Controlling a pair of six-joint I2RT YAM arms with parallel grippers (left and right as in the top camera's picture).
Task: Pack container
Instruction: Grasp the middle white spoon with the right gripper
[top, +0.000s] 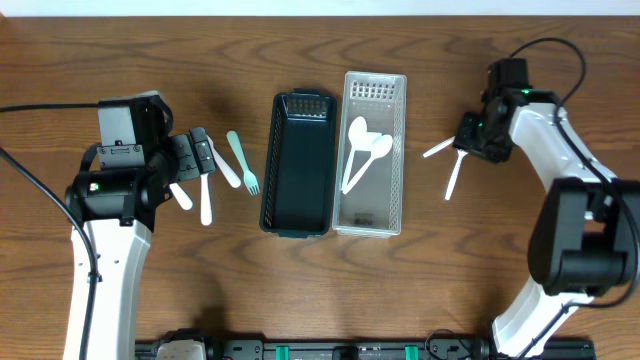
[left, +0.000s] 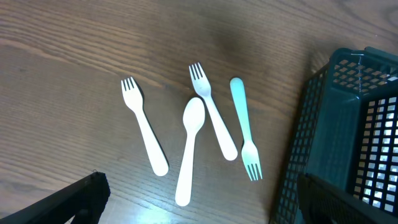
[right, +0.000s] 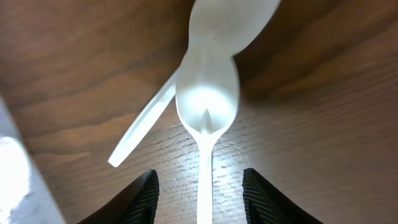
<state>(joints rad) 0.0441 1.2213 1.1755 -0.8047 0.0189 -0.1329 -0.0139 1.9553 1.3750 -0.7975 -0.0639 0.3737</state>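
Note:
A dark mesh basket and a clear basket stand side by side mid-table. The clear one holds two white spoons. My left gripper is open and empty above a group of cutlery. In the left wrist view that group is two white forks, a white spoon and a teal fork. My right gripper is open over two crossed white spoons. In the right wrist view its fingers straddle one spoon's handle without touching it.
The dark basket's corner is close to the right of the left cutlery group. A second white spoon crosses under the straddled one. The clear basket's edge shows at the right wrist view's left border. Cables trail at both table sides.

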